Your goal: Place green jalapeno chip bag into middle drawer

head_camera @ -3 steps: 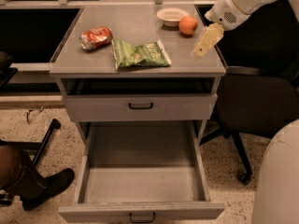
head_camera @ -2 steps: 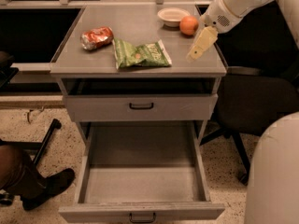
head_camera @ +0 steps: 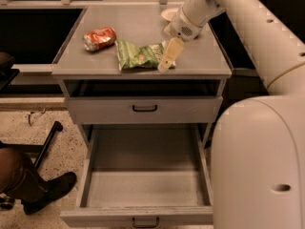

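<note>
The green jalapeno chip bag [head_camera: 137, 55] lies flat on the grey cabinet top [head_camera: 143, 25], near its front edge. My gripper [head_camera: 168, 57] hangs from the white arm, right over the bag's right end, touching or just above it. The middle drawer [head_camera: 147, 178] is pulled wide open below, and its long grey tray is empty. Its small black handle [head_camera: 145, 222] shows at the bottom edge.
A crushed orange-red soda can [head_camera: 99, 38] lies left of the bag. A white bowl [head_camera: 167, 14] is half hidden behind the arm. The upper drawer front [head_camera: 144, 109] is shut. A person's leg and shoe [head_camera: 33, 185] are at the lower left. My white body [head_camera: 259, 161] fills the right.
My gripper has moved left and forward from the cabinet's right edge to the bag's right end. The orange fruit near the bowl is now hidden behind the arm.
</note>
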Controlling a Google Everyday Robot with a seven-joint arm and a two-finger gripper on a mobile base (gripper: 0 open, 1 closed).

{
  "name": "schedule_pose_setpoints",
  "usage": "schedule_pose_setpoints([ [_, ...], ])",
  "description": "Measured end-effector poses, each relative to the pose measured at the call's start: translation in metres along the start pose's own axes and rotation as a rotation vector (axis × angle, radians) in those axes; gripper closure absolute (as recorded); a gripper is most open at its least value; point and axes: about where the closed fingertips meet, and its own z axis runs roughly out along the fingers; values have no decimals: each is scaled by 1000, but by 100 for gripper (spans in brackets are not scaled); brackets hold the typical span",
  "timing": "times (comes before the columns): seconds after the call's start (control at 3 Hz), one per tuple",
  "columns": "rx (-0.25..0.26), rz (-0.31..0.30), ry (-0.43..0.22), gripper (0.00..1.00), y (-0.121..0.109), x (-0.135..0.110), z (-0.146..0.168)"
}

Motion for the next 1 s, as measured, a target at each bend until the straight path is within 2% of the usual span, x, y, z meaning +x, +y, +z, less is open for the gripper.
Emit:
schedule_pose_setpoints([
  [0.67, -95, -117, -50, 0, 2, -63, 70],
  [1.0, -142, -158, -60, 0, 9, -82, 95],
])
